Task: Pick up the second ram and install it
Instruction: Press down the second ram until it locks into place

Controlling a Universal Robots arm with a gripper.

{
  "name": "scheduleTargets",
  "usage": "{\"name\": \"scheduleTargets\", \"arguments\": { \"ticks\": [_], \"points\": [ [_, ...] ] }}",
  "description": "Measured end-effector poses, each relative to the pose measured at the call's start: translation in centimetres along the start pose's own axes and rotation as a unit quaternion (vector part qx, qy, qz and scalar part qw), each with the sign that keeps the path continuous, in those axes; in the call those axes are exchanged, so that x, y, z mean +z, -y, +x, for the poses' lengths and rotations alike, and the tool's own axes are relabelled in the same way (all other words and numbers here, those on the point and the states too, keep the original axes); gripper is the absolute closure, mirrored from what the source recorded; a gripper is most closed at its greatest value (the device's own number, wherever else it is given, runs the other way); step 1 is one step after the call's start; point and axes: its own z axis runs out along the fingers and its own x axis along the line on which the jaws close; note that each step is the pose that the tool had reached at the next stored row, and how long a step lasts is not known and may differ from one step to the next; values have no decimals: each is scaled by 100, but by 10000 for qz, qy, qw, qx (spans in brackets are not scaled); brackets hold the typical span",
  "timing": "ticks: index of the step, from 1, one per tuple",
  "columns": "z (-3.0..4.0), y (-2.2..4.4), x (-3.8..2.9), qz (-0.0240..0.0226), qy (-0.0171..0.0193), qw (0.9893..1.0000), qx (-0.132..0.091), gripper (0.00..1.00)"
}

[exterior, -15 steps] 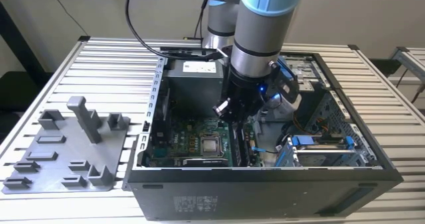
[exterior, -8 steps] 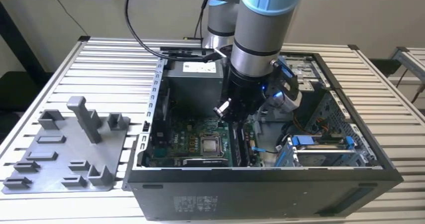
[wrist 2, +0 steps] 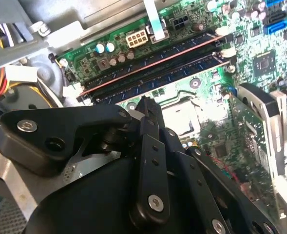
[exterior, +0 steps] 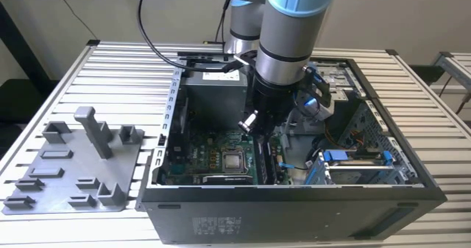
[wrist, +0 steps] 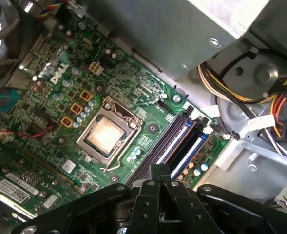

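My one gripper (wrist: 160, 170), fingers together and holding nothing, hangs inside the one computer case (exterior: 294, 204) on the counter (exterior: 125, 66). The second ram (wrist: 163, 145) stands in the motherboard's slots just beneath.

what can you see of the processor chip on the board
The processor chip is square with a bare, shiny silver metal top that catches the light. It lies flat in a socket, ringed by a metal frame, near the middle of the green board inside the open computer case. Nothing sits on top of it. Long memory slots run alongside one edge of the socket, apart from it. The gripper hangs above the board and does not touch the chip.
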Motion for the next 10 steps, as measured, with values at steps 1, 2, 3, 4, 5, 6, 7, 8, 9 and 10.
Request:
{"name": "scheduleTargets", "arguments": {
  "ticks": [1,2,3,4,5,6,7,8,9,10],
  "points": [
    [0,0,0,-1,-1,10000,-88,89],
    [1,0,0,-3,-3,9998,-177,89],
    [1,-1,0,-4,-4,9996,-266,89],
    [1,-1,0,-5,-6,9994,-358,89],
    [2,-1,0,-7,-8,9990,-447,89],
    [1,-1,0,-8,-9,9985,-538,89],
    [1,-1,0,-9,-10,9980,-627,89],
    [1,-1,0,-11,-12,9974,-718,89],
    [1,-1,0,-12,-13,9967,-808,89],
    [1,-1,-1,-13,-15,9960,-897,89]
  ]
}}
